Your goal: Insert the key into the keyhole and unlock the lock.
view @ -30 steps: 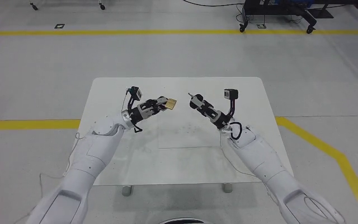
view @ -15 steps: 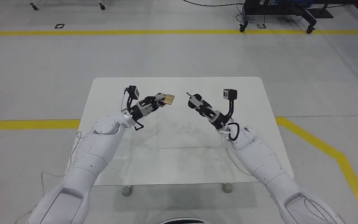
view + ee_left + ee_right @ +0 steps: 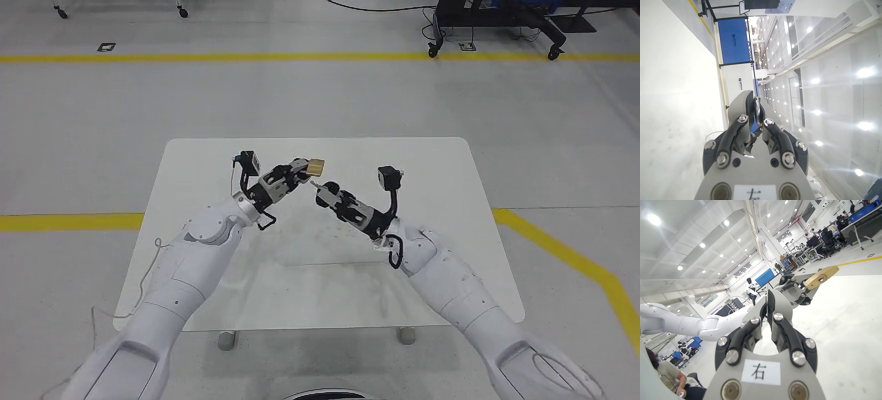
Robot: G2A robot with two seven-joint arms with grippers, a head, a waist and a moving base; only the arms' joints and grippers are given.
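Note:
A brass padlock [image 3: 315,165] hangs in the air over the back middle of the white table [image 3: 190,200], keyhole end pointing away from my left gripper [image 3: 302,169]. That gripper is shut on the padlock's steel shackle [image 3: 757,110]. My right gripper [image 3: 326,191] sits just in front of and right of the padlock, shut on a small silver key [image 3: 318,183] whose tip points toward the lock. In the right wrist view the keyhole [image 3: 821,279] in the padlock's [image 3: 827,273] end faces the camera, and the key [image 3: 768,290] shows edge-on between my fingers, a short way from it.
The white tabletop [image 3: 838,313] lies below both arms with nothing on it. Grey floor with yellow lines [image 3: 300,57] surrounds the table. A seated person [image 3: 668,370] is off to one side in the room, away from the work.
Both arms have moved toward each other. The padlock went right and slightly back; the key went left, closing a wide gap to a small one.

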